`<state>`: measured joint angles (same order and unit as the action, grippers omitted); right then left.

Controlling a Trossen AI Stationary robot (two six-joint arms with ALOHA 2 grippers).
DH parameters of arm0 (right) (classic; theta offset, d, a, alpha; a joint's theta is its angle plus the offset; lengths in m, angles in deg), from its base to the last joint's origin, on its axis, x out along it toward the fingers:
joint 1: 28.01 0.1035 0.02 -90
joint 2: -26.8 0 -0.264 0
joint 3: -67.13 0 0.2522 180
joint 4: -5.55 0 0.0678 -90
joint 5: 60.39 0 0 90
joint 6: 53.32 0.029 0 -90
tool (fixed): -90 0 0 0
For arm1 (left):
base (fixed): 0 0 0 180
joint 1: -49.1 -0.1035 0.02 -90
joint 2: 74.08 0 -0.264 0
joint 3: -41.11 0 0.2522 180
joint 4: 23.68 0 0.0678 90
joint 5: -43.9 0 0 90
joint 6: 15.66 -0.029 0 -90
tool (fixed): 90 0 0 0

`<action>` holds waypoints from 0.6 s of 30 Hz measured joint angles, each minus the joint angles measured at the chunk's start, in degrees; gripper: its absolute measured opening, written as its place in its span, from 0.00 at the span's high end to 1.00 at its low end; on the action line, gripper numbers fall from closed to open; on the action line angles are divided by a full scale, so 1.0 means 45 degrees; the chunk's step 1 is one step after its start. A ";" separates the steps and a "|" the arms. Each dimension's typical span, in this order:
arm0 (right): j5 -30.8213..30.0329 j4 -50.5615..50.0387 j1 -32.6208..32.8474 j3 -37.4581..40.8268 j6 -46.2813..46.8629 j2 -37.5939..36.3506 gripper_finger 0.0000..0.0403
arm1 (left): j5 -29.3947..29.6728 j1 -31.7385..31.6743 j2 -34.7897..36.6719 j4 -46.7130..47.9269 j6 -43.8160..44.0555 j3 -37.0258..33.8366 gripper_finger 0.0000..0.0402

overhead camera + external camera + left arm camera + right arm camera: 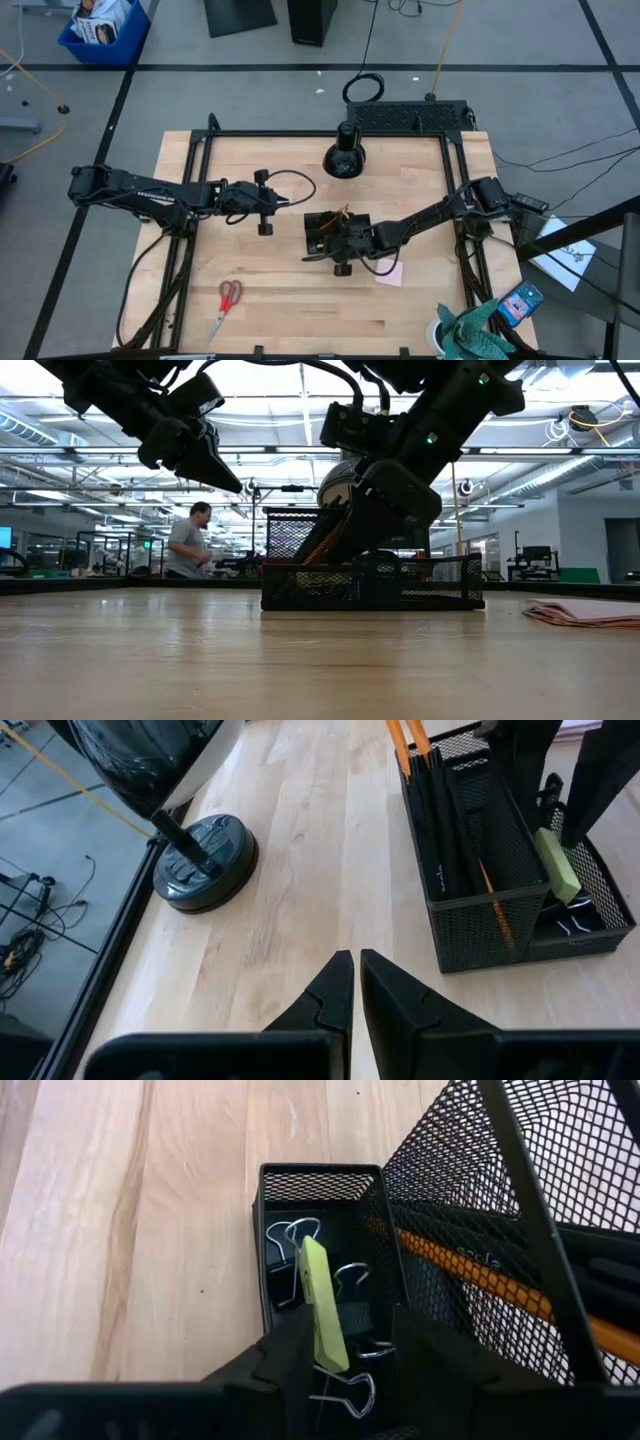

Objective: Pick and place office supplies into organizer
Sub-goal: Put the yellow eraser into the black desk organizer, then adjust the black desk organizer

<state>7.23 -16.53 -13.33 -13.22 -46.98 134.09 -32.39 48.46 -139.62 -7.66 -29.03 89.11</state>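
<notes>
- Right gripper [345, 1355] down over the low front compartment of the black wire-mesh desk organizer [320, 1180]; fingers spread apart, the small yellow-green flat piece [322, 1305] standing on edge between them, leaning near one finger; can't tell if it's still touching.
- Yellow-green piece sits in that compartment on top of black binder clips with silver wire handles [345, 1385].
- Taller organizer compartment just beside holds orange pencils [470, 1275] and dark pens [450, 830], leaning.
- Organizer mid-table in the high view [322, 232]; pink sticky-note pad [391, 272] flat on the light wooden table [420, 320], just beside the right arm.
- Red-handled scissors [227, 303] lie near the front edge of the table, well apart from organizer.
- Left gripper [355, 982] fingers pressed together, holding nothing, hovering over bare table left of the organizer.
- Black round-based cone-shaped object [343, 158] at back of table.
</notes>
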 joint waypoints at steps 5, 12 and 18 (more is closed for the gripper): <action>-0.0016 0.0097 0.0005 0.0000 -0.0242 -0.0207 0.66 | -0.0091 -0.0004 0.0000 -0.0225 -0.0078 0.0000 0.92; -0.0060 0.0076 0.0206 0.0000 -0.0410 -0.1573 0.67 | -0.0135 0.0103 0.0000 -0.0874 -0.0685 0.0000 0.92; -0.0072 0.0060 0.0937 0.0000 -0.0886 -0.3108 0.69 | -0.0130 0.0421 -0.0004 -0.0915 -0.0919 0.0000 0.92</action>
<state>6.91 -16.26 -9.12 -13.22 -50.96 120.10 -32.98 50.35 -139.63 -11.78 -33.16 89.11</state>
